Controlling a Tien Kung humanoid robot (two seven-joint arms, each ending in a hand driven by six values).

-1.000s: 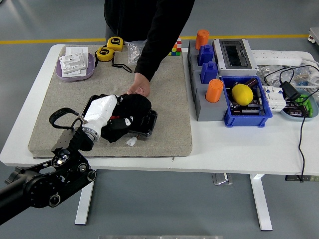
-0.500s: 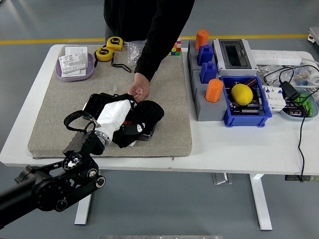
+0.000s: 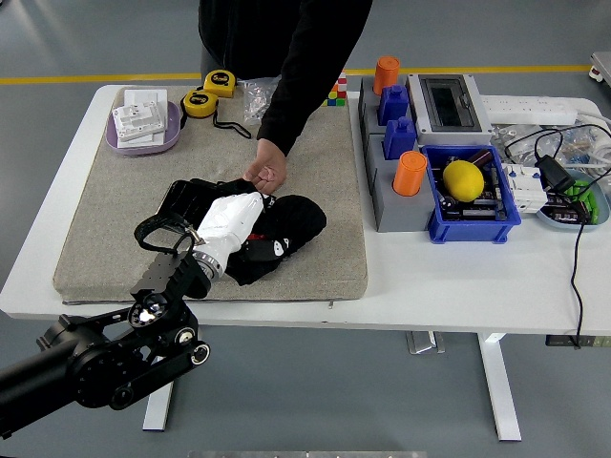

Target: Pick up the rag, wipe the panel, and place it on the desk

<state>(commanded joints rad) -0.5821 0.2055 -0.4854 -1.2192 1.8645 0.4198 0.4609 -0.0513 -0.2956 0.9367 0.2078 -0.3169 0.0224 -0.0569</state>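
On the mat, the left hand [image 3: 232,221] pressed the rag [image 3: 282,229] across the panel [image 3: 183,197]; a person's hand [image 3: 265,175] steadied it.

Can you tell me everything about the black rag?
The black rag is soft, crumpled cloth with a few small white marks. It lies bunched on the grey mat, covering most of a dark flat panel beneath it. The robot's left hand, in a white cover, presses on it from the left. A person's hand rests at its far edge.
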